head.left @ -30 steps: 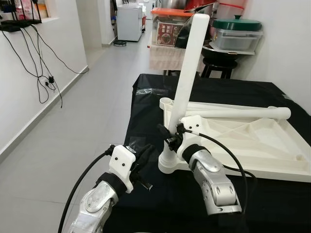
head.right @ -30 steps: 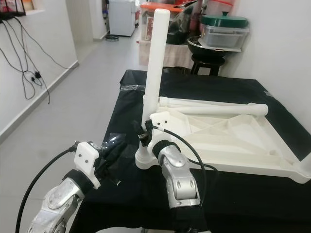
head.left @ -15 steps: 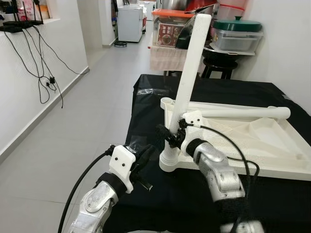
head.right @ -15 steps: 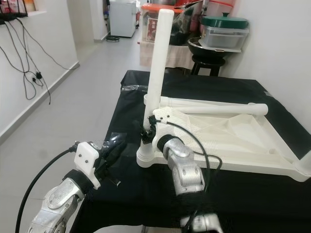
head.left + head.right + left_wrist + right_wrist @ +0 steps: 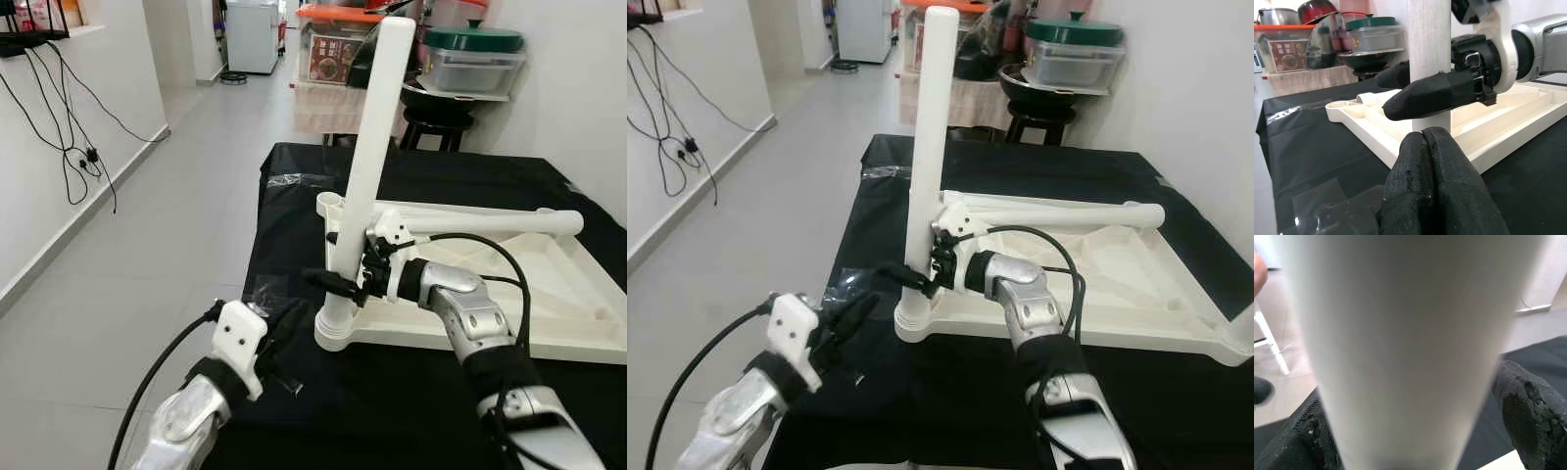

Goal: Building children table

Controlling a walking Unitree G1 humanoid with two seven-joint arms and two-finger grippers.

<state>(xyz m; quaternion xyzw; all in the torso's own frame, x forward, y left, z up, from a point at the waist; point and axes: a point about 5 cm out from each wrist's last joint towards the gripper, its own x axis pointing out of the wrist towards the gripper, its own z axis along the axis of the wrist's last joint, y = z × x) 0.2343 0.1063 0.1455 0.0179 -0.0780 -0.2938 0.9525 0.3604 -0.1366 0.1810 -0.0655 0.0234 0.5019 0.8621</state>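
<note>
A white table leg (image 5: 367,147) stands nearly upright, leaning slightly, in the near-left corner socket of the upturned white table top (image 5: 578,294). My right gripper (image 5: 331,278) reaches in from the right and is open around the leg's lower part; its black fingers (image 5: 1425,95) sit on both sides of the leg (image 5: 1429,49). In the right wrist view the leg (image 5: 1400,347) stands between the two fingers (image 5: 1530,406). My left gripper (image 5: 286,323) hovers low over the black cloth, left of the socket, shut with nothing in it; its fingertips (image 5: 1422,147) are pressed together. A second leg (image 5: 490,223) lies across the table top.
The black-clothed table (image 5: 294,206) carries a strip of clear film (image 5: 294,180) near its far left. Behind it stand a stool with pots and lidded containers (image 5: 468,59). Grey floor (image 5: 147,245) stretches on the left, with cables (image 5: 69,147) hanging on the wall.
My right arm has swung from below the leg round to its right side, so the fingers now point left around it. The leg stays in its socket. The left gripper has barely moved.
</note>
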